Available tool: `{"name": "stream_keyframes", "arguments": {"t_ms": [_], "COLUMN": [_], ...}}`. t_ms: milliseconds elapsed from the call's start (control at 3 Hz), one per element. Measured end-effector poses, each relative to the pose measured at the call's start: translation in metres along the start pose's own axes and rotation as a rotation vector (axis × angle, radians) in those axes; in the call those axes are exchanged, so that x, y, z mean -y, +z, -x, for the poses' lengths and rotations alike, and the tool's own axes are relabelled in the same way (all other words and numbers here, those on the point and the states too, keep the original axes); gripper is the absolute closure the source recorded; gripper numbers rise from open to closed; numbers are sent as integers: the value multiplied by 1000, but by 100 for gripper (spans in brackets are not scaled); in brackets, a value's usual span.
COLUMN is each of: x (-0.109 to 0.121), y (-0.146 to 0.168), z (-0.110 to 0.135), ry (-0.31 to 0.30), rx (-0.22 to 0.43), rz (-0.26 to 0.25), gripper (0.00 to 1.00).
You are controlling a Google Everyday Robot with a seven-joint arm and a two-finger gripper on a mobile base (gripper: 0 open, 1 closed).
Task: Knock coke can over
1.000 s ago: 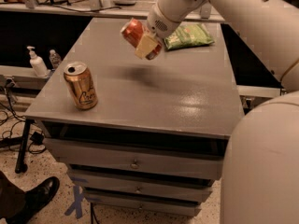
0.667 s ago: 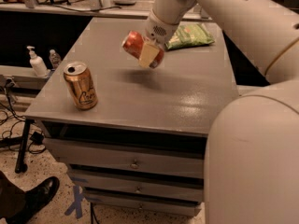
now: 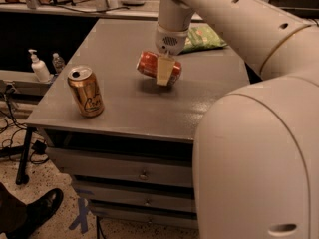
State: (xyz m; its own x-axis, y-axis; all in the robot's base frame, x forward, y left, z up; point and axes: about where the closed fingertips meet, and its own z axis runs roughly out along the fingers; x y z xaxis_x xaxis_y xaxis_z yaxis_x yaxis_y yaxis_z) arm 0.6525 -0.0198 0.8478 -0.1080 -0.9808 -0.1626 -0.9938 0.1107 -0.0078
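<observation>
The coke can [image 3: 149, 65] is red-orange and tilted nearly on its side, just above the middle of the grey table [image 3: 124, 108]. My gripper [image 3: 164, 69] is shut on the coke can, with one cream finger [image 3: 163, 72] across the can's front. The gold can [image 3: 86, 91] stands upright near the table's front left corner, well apart from the gripper.
A green bag [image 3: 203, 37] lies at the back right of the table. A soap pump bottle [image 3: 39, 67] and a small bottle [image 3: 59, 62] stand on a lower shelf to the left. A shoe [image 3: 37, 211] shows on the floor at the lower left. Drawers sit under the tabletop.
The gripper has come down and toward the table's middle with the coke can in it; the can now lies flatter and closer to the tabletop. The gold can has not moved.
</observation>
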Motion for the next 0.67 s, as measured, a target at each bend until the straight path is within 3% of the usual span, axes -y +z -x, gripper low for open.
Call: {"name": "stream_keyframes", "arguments": {"t_ms": [333,667], "x": [-4,-7], "y": [5,11], "z": [-7,-10], "ry": [-22,-42], "rx": [-58,-89], "rz": [30,51], "gripper": [100,83]}}
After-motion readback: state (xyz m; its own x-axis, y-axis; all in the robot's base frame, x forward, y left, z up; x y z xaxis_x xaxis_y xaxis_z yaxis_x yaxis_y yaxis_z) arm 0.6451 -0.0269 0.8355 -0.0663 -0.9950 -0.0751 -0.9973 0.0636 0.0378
